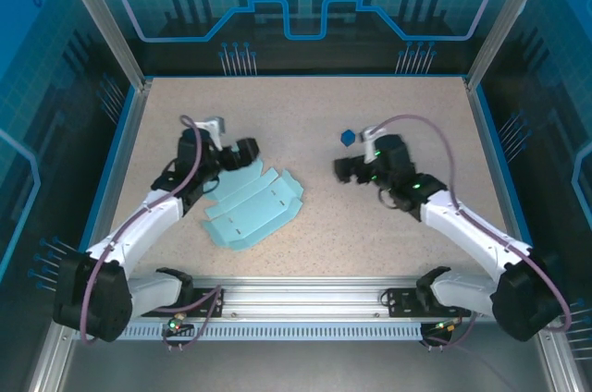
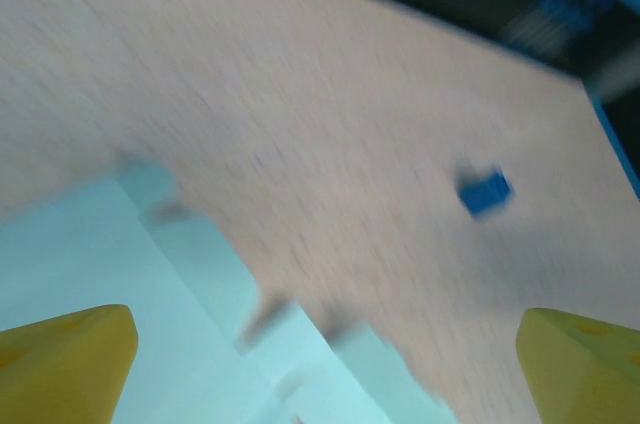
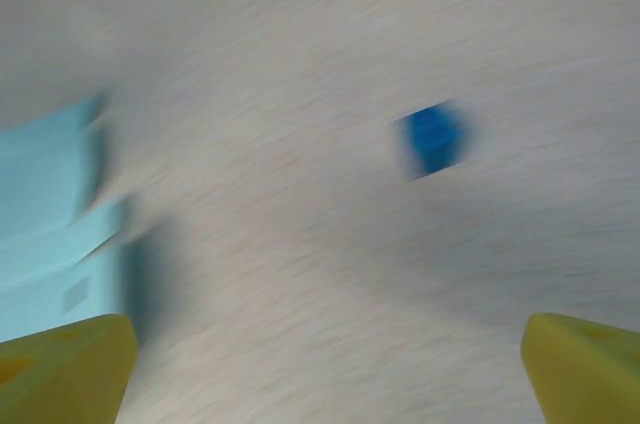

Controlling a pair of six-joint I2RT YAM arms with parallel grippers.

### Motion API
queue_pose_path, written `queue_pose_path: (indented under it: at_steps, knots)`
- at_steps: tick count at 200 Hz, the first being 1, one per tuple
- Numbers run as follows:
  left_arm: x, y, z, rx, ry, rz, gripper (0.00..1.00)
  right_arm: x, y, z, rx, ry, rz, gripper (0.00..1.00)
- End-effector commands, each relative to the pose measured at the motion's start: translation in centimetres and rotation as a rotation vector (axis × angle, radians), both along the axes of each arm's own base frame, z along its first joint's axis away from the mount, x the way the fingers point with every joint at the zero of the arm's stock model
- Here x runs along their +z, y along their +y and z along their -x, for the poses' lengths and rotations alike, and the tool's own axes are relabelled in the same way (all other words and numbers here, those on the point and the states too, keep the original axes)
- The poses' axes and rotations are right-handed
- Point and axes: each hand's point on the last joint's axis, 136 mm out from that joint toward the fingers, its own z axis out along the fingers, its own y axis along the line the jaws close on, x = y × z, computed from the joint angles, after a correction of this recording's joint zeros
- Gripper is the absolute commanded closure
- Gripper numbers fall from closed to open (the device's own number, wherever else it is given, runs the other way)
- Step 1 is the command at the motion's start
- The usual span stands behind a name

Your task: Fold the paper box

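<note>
The paper box [image 1: 252,209] lies flat on the table as a pale sky-blue die-cut sheet with flaps and creases, left of centre. My left gripper [image 1: 248,153] hovers over its far left corner, open. In the blurred left wrist view the sheet [image 2: 130,314] fills the lower left between yellow fingertips [image 2: 65,364] spread wide with nothing between them. My right gripper [image 1: 344,168] stands open to the right of the sheet, apart from it. Its blurred wrist view has the sheet's edge [image 3: 50,214] at the left and bare table between its yellow fingertips [image 3: 585,369].
A tiny dark blue cube [image 1: 347,138] sits on the table just beyond my right gripper, also the cube [image 3: 433,139] and the cube [image 2: 485,192] in the wrist views. Blue walls and metal posts [image 1: 120,50] enclose the speckled table [image 1: 305,105].
</note>
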Motion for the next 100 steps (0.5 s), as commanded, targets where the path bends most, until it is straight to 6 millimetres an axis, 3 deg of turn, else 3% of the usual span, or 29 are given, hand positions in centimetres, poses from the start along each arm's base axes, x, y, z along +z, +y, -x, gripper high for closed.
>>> queue_pose_path:
  at_steps: [1, 18, 22, 48, 75, 100]
  knots:
    - [-1.3, -1.2, 1.6, -0.033, 0.140, -0.014, 0.01, -4.1, 4.1, 4.5, 0.069, 0.240, -0.018, 0.04]
    - [-1.2, -0.9, 1.7, -0.023, 0.152, -0.035, 0.02, -6.1, 7.7, 6.5, 0.145, 0.289, 0.057, 0.08]
    - [-1.0, -0.8, 1.8, -0.022, 0.145, -0.041, 0.01, -5.6, 8.5, 6.4, 0.147, 0.273, 0.075, 0.08]
    - [-0.6, 0.2, 2.1, 0.013, 0.112, -0.062, 0.01, -8.5, 11.4, 7.0, 0.138, 0.328, 0.066, 0.10]
    - [-0.3, 0.4, 2.1, 0.031, 0.095, -0.058, 0.01, -10.0, 12.9, 6.0, 0.099, 0.332, -0.008, 0.15]
    - [-0.3, 0.7, 2.2, 0.043, 0.086, -0.065, 0.01, -11.0, 13.7, 4.6, 0.067, 0.329, -0.016, 0.26]
